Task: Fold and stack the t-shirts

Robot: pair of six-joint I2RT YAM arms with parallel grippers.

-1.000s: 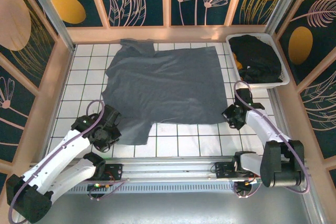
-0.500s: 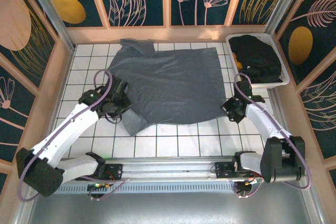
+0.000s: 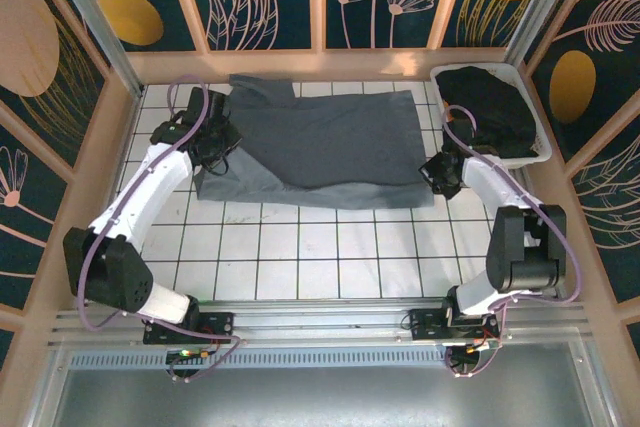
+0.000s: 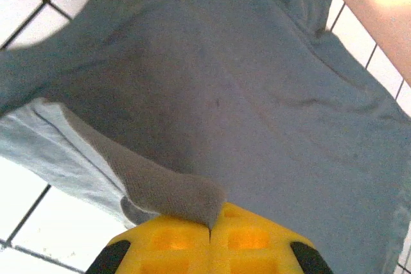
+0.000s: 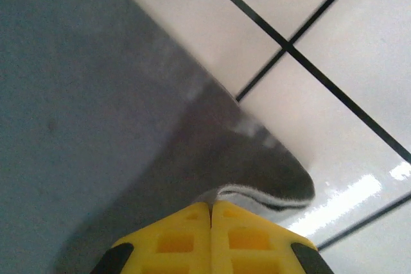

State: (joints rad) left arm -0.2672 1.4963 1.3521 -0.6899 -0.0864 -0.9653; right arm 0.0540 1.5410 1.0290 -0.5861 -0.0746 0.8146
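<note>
From above: the white bin (image 3: 512, 161) sits at the table's (image 3: 330, 257) far right corner, with black t-shirts (image 3: 490, 107) heaped inside. The blue-grey t-shirt (image 3: 320, 147) lies along the far edge, partly doubled over. The left gripper (image 3: 215, 142) is at its left edge, and the right gripper (image 3: 440, 172) is at its right edge, just beside the bin.

Left wrist: the left gripper (image 4: 210, 226) has its jaws closed, pinching a fold of the blue-grey t-shirt (image 4: 257, 81).

Right wrist: the right gripper (image 5: 210, 213) is clamped on a hem corner of the blue-grey t-shirt (image 5: 83, 94), over the tiles.

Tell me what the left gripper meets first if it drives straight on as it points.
Probably the grey shirt: the left gripper, shut on a fold of it, points onto the spread cloth ahead, though depth is unclear.
</note>
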